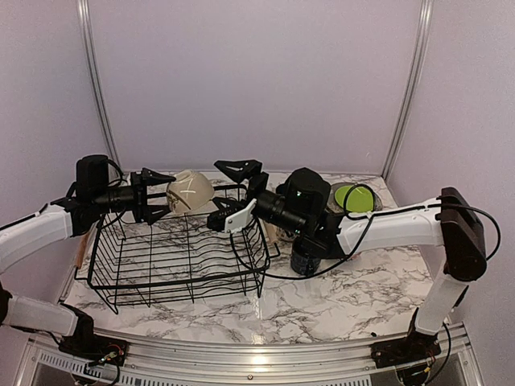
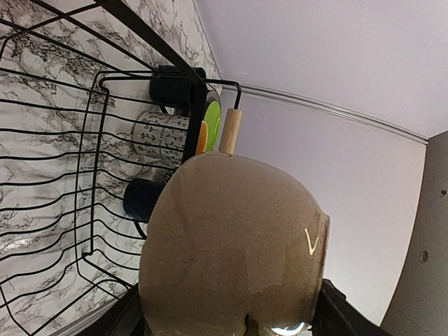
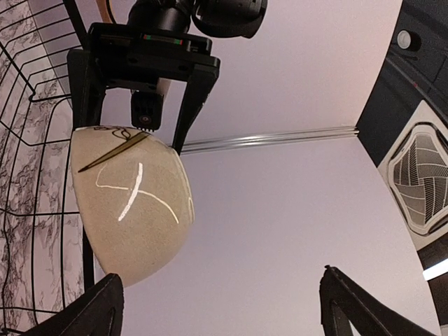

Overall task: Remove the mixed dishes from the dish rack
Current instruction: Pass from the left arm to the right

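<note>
While my left hand (image 1: 163, 195) grips the bowl (image 1: 191, 190) over the rack (image 1: 177, 259), I'd swing it clear slowly; right hand (image 1: 233, 195) hangs open.

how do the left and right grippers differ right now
The left gripper has its jaws clamped on the cream bowl; the right gripper has open, empty jaws. The left gripper reaches in from the left, the right gripper from the right, facing the bowl. Both hover above the dish rack.
</note>
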Tool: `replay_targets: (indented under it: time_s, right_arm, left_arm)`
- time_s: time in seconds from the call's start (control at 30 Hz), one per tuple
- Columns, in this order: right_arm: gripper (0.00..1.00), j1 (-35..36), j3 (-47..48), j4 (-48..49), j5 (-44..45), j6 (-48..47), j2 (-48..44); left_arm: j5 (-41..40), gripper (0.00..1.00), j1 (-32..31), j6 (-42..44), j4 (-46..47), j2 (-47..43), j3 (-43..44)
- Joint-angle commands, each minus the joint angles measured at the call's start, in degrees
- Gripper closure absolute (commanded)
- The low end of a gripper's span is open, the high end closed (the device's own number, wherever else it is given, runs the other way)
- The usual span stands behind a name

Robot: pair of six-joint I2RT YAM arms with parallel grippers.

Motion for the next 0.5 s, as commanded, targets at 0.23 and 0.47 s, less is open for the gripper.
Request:
replay_targets:
  time_s: [0.23,0.47]
  right_arm:
    - [0.09,1.2,-0.1,5.8,-1.4,-1.8,2.1]
    - [0.12,2.2,3.9,16.0,-1.0,-3.6,9.6]
  left_arm:
    - [1.9,0.53,0.1,-6.4,10.3,-4.9,1.7]
    - [2.6,0.53,0.1,-8.2,11.7,-6.0,0.8]
